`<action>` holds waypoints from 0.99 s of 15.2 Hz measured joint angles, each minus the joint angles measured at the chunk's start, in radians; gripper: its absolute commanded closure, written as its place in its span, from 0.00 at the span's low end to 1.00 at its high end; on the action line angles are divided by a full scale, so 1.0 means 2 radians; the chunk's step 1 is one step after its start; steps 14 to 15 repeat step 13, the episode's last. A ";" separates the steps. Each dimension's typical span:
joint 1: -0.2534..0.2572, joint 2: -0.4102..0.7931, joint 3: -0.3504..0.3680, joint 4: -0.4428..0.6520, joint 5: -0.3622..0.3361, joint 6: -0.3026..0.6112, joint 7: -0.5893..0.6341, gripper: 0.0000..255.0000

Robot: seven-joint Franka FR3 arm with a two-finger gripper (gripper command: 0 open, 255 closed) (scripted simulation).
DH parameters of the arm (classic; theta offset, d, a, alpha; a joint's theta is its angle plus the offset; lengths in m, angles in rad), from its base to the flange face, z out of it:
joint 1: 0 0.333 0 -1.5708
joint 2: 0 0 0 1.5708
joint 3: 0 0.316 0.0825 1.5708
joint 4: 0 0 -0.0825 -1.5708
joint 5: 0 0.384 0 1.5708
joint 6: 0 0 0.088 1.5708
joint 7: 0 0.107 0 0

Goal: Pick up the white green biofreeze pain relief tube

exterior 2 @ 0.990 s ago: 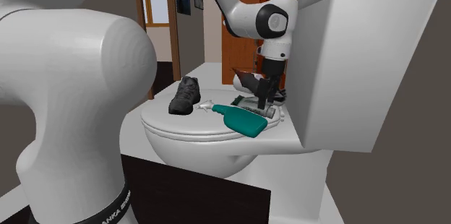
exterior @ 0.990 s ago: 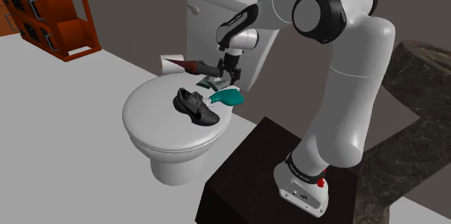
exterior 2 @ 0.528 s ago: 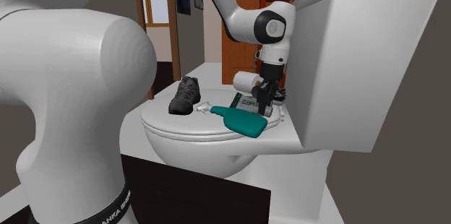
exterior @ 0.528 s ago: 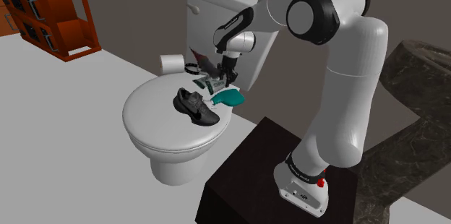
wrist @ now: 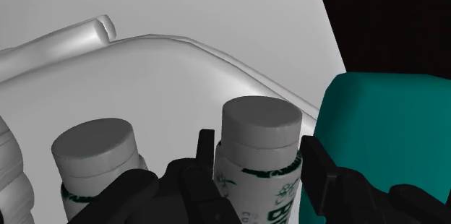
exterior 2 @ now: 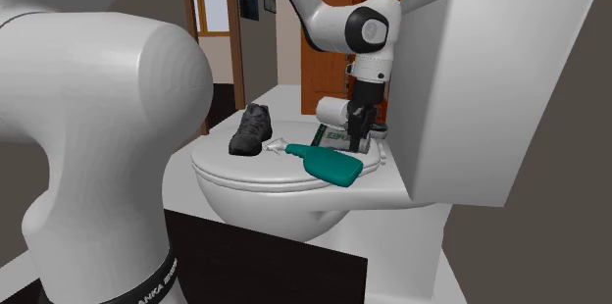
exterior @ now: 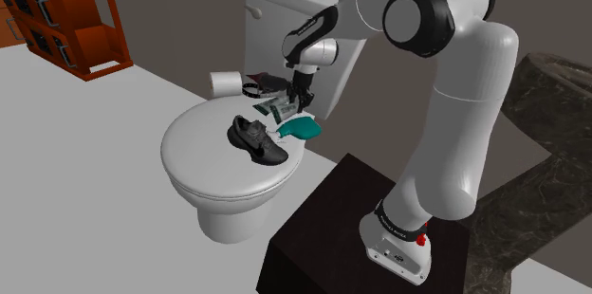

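Gripper [wrist: 259, 159]: your fingers pinch the white, green-printed tube [wrist: 260, 125];
Neighbour: teal bottle [wrist: 376, 128] just beside it

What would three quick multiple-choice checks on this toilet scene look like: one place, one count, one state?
1. Where does the black shoe lie?
A) on the closed toilet lid
B) on the floor
C) on top of the tank

2. How many white-capped tubes stand in front of the wrist camera?
A) one
B) two
C) four

3. What are the jaws doing?
A) gaping wide over the shoe
B) shut on nothing
C) clasping a white-green tube

Key:
1 A: the shoe rests on the lid's flat top in the shoulder view.
2 B: the white-green tube sits between the jaws, with a second tube beside it.
3 C: one jaw presses against each side of that tube's body.
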 measured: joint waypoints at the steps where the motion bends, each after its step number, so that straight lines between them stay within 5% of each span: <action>1: 0.002 -0.004 -0.002 0.001 -0.004 -0.005 0.003 1.00; 15: 0.017 -0.060 -0.020 0.020 -0.051 -0.066 0.039 1.00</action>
